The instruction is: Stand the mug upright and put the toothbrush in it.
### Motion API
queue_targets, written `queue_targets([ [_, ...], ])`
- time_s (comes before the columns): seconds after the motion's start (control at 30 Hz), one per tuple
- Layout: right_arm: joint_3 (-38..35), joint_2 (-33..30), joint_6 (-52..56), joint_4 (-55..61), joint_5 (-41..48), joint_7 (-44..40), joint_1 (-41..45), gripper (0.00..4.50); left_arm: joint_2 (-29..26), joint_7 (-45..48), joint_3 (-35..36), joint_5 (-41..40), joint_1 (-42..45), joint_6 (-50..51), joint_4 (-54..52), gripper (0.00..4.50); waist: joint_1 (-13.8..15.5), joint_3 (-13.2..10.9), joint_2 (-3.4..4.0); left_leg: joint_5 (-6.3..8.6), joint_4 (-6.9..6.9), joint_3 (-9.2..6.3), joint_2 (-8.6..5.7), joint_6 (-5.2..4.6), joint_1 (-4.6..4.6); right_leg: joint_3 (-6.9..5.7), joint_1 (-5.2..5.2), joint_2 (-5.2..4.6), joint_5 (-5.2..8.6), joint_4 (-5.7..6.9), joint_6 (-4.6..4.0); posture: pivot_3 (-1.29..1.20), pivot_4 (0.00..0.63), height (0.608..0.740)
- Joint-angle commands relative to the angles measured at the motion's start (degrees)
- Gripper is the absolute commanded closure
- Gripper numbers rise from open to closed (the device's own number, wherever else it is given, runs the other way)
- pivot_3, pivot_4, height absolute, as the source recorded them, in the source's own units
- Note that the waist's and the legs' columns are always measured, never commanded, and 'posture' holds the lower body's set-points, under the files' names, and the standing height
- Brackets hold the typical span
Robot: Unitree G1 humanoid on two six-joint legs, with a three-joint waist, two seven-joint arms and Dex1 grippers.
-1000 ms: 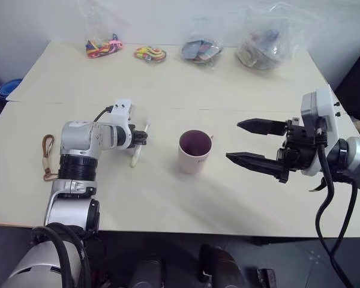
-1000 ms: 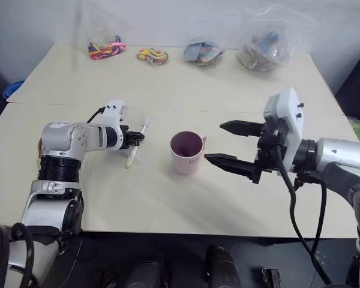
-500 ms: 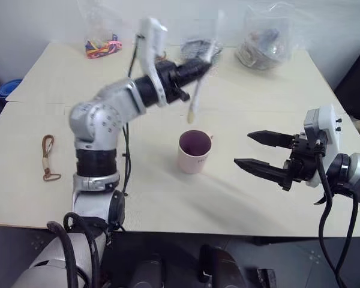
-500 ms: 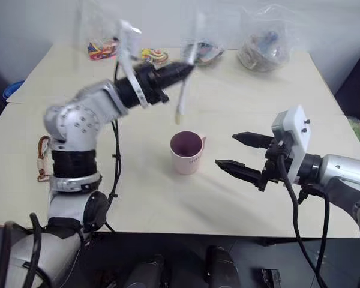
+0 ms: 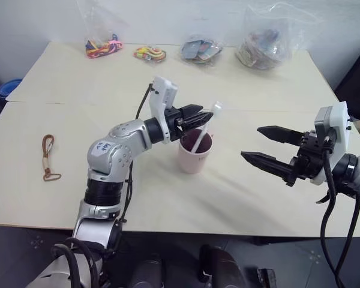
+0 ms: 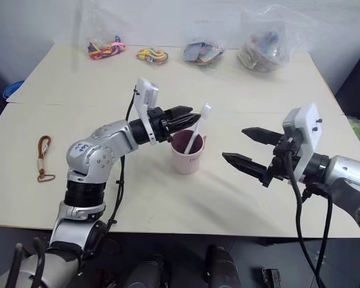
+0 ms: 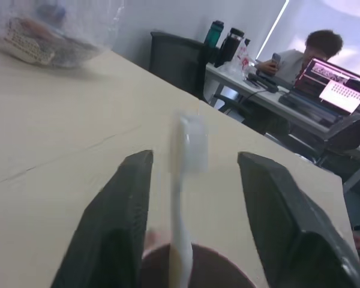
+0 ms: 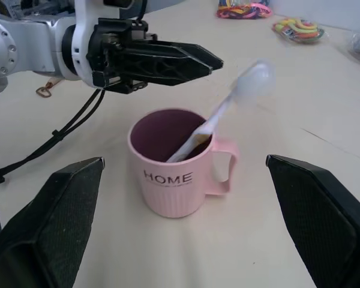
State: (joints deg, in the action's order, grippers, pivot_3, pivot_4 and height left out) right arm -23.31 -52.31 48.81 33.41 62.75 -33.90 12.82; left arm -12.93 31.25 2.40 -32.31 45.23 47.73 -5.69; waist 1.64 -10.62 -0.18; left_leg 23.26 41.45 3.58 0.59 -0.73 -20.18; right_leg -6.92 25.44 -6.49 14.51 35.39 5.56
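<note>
Toothbrush point(image 8: 219, 117) leans in upright mug point(image 8: 171, 180) — L claw point(image 7: 192, 174) open & empty, R claw point(image 5: 264, 147) wide open.

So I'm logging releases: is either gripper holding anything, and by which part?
Nothing is held. The toothbrush leans in the mug; the left gripper and right gripper are open.

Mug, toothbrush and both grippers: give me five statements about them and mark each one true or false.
1. The mug stands upright on the table. True.
2. The toothbrush lies flat on the table. False: it leans inside the mug, bristle head up.
3. The left gripper is clamped on the toothbrush. False: its fingers are apart, the toothbrush free between them.
4. The right gripper is open and holds nothing. True.
5. The brown cord loop sits in the mug. False: it lies on the table, apart from the mug.
</note>
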Motion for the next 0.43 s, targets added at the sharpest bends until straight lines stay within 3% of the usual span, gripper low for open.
queue_targets([
  [0.03, -1.52, -1.24, -1.23, -0.70, 0.29, -3.27, 0.39, 0.00, -5.12, 2.08, 4.27, -3.74, -0.85, 1.27, -6.80, 0.98, -0.12, 0.00, 0.00, 0.00, 0.00, 0.01, 0.00, 0.00, 0.00, 0.01, 0.00, 0.00, 0.00, -0.01, 0.00, 0.00, 0.150, 0.740],
  [0.13, -1.67, -3.38, -1.32, -2.41, -1.04, -8.42, -0.85, 0.00, -16.25, 9.17, 6.76, -4.95, -1.22, 1.70, -7.79, 0.04, -0.31, 0.00, 0.01, 0.00, -0.04, 0.02, 0.06, 0.00, 0.03, 0.02, 0.01, 0.08, 0.00, 0.00, 0.00, 0.00, 0.150, 0.740],
  [0.27, -0.97, -8.43, -3.30, -7.20, -5.68, -18.75, -2.89, 0.00, -36.11, 25.01, 8.30, -0.96, -2.40, -5.34, -0.71, 0.01, -0.38, 0.00, 0.02, 0.00, -0.13, 0.08, 0.10, 0.00, 0.06, 0.05, 0.01, 0.17, 0.01, -0.12, -0.02, 0.00, 0.150, 0.740],
  [0.37, 0.38, -10.46, -5.62, -12.64, -9.41, -23.42, -1.55, 0.00, -46.91, 34.53, 7.85, 2.31, -5.52, -12.19, 3.34, 0.01, -0.29, 0.01, 0.04, 0.00, -0.22, 0.14, 0.09, 0.00, 0.08, 0.06, -0.01, 0.20, 0.01, -0.30, -0.01, 0.00, 0.150, 0.740],
  [0.43, 1.74, -10.84, -6.76, -15.54, -11.56, -25.24, 0.14, 0.00, -51.14, 39.08, 8.41, 2.74, -8.35, -14.67, 3.48, 0.01, -0.12, 0.01, 0.05, 0.00, -0.23, 0.12, 0.06, 0.00, 0.06, 0.04, -0.02, 0.17, 0.00, -0.33, 0.00, 0.00, 0.150, 0.740],
])
